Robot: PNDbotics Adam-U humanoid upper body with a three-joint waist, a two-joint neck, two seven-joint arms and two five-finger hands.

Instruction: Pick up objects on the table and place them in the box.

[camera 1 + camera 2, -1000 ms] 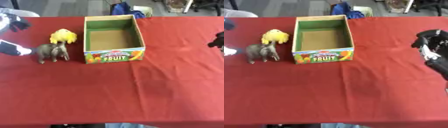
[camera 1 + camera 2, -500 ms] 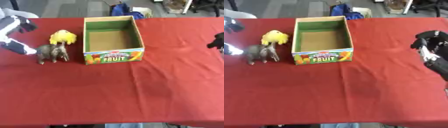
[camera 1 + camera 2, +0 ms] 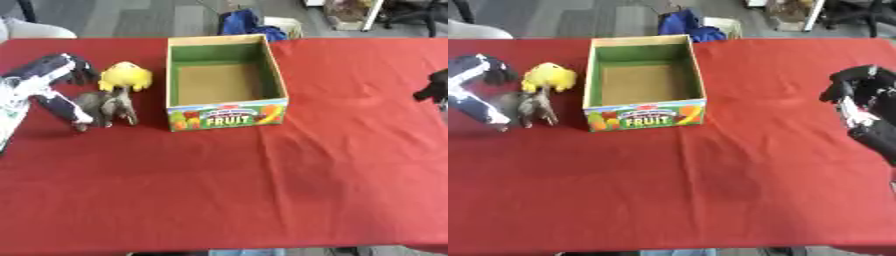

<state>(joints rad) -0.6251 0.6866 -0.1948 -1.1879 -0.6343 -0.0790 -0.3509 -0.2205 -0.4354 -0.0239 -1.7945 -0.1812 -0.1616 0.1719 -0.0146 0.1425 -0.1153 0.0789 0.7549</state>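
Only readable txt: "FRUIT", big white caps on front panel of box (image 3: 226, 115), w/ coloured fruit pics either side. Small line of print above it, too small to read. No other labels or nos

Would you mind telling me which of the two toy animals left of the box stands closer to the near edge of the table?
The grey elephant. It stands in front of the yellow toy, which sits farther back, level with the box's middle.

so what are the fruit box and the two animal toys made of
The open-topped FRUIT box looks like printed cardboard: plain brown floor, thin flat walls. The grey elephant toy seems matte moulded plastic or rubber. The yellow toy looks soft and rounded, perhaps plush or rubber; hard to tell.
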